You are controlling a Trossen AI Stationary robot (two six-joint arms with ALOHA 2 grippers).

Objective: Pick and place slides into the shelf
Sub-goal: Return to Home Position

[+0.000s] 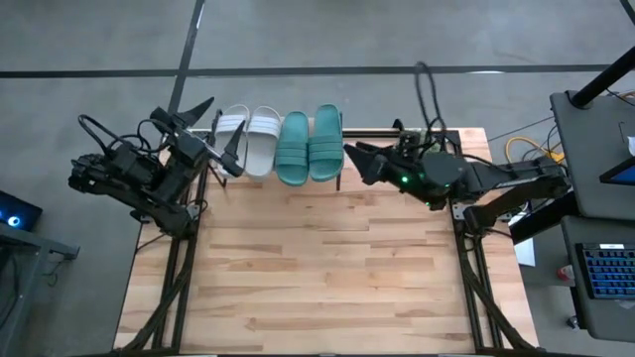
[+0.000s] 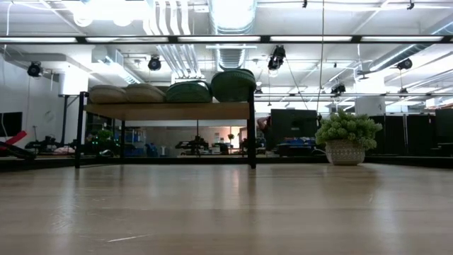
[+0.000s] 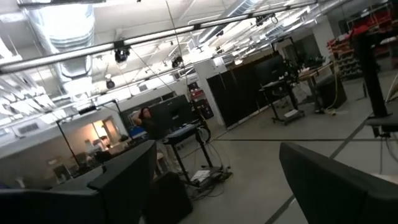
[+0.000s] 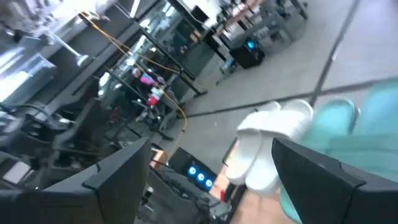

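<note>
from above you barely see the shelf [image 2: 170, 111]: the four slides cover its plank, and only the low view shows the plank and thin black legs plainly. both arms are out of the low view's frame. the left wrist view gives you only the room beyond, past its two dark fingers. the right wrist view is blurred, with a pale slide and a teal edge showing between its fingers.

the pale slides [image 1: 263, 139] and teal slides [image 1: 325, 142] lie side by side on top of the shelf at the upper middle of the high view, the pale pair left and the teal pair right. the left gripper [image 1: 213, 131] sits just left of the pale pair with its jaws spread wide. one finger overlaps the outermost pale slide, and you cannot tell whether it touches. the right gripper [image 1: 359, 162] sits just right of the teal pair, jaws spread, apart from it.

the shelf stands at the table [image 1: 327, 268] edge nearest the top of the high view. the wide wood surface below it runs open down to the bottom edge, between the two arms. a potted plant [image 2: 345, 138] shows at right centre of the low view.
</note>
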